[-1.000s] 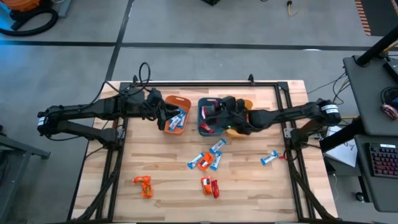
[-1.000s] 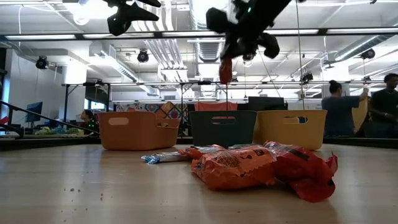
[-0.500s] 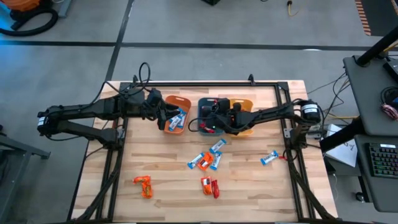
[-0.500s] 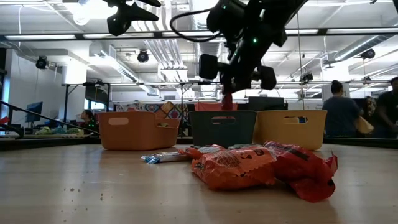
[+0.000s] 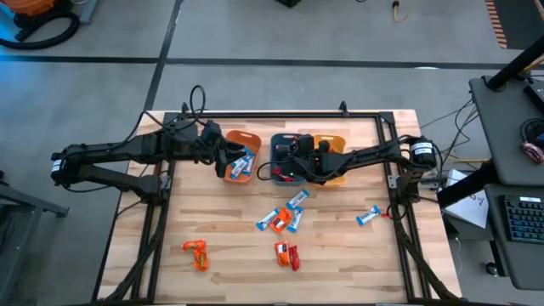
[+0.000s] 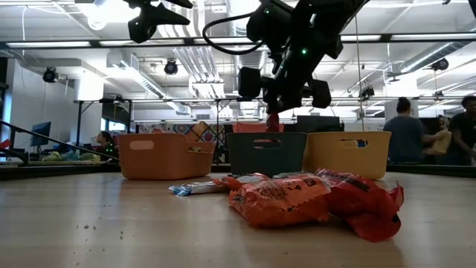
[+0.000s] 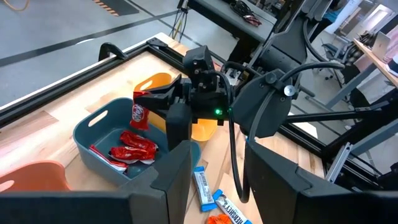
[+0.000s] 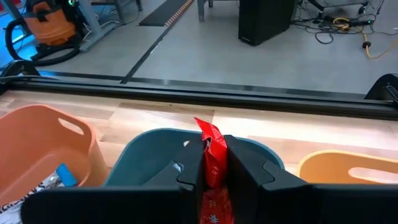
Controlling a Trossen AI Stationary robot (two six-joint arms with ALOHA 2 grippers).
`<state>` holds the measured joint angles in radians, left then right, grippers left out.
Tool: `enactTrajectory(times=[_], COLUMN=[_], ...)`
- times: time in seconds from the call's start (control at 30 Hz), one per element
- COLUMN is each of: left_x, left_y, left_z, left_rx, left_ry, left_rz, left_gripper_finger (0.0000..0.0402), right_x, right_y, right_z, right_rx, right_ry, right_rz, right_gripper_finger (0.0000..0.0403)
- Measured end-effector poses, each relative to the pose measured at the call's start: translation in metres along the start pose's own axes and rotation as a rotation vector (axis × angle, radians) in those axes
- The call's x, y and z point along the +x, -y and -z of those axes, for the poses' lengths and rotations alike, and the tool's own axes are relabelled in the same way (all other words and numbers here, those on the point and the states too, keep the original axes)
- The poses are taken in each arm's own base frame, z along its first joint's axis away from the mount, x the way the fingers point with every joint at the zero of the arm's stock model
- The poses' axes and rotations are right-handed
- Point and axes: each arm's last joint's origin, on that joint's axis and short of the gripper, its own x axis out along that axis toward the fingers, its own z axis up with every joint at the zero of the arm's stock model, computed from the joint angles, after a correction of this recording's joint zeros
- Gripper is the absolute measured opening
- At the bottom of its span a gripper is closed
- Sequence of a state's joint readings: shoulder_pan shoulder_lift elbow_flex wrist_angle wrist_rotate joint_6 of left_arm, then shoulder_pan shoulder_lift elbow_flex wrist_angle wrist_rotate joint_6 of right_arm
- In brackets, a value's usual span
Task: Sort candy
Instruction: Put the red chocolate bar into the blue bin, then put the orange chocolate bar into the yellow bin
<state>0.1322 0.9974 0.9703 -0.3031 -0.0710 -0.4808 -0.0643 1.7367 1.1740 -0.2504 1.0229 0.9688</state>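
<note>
Right now, what I see from my station:

Right end effector (image 8: 214,163): fingers pinched narrow on a red candy (image 8: 213,152) that stands upright between them, hanging over the teal bin (image 5: 285,158); in the low view it sits just above that bin's rim.
Left end effector (image 5: 223,150): I have it over the near edge of the orange bin (image 5: 241,155), fingers set part way apart and nothing between them in the left wrist view.
Teal bin: middle of the three; I count a few red candies (image 7: 134,144) already lying on its floor.
Orange bin: left of the teal one, with a strip of table between them; blue-and-white candies (image 5: 241,163) lie inside.
Yellow-orange bin (image 5: 337,142): right of the teal one, mostly hidden under the right arm; I cannot tell what it holds.
Loose candy on the tabletop (image 5: 221,229): a cluster of blue-and-white candies with an orange one (image 5: 280,220) in front of the bins; a single blue-and-white candy (image 5: 368,216) off to the right; an orange and red pair (image 5: 286,254) near the front edge; an orange candy (image 5: 195,253) alone at front left.
Room behind: people (image 6: 407,134) stand far off at the right in the low view.
</note>
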Motion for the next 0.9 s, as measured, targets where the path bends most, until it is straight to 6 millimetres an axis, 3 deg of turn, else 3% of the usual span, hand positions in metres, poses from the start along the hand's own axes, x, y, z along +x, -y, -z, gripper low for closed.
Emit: enactTrajectory(times=[0.5,0.7,0.9], left_x=[0.0,-0.002,-0.01], left_y=[0.0,0.007,0.03], left_z=[0.0,0.014,0.055], left_rx=[-0.013,-0.18,-0.351], left_ry=[-0.002,-0.146,-0.472], left_rz=[0.003,0.057,0.019], left_gripper_finger=[0.0134,0.0134,0.0126], right_x=[-0.002,-0.03,-0.068], right_y=[0.001,0.004,0.022], right_z=[-0.003,-0.035,-0.073], right_rx=[-0.037,-0.095,-0.15], right_ry=[-0.013,-0.099,-0.209], right_rz=[-0.013,-0.191,-0.422], right_gripper_finger=[0.0131,0.0159,0.0169])
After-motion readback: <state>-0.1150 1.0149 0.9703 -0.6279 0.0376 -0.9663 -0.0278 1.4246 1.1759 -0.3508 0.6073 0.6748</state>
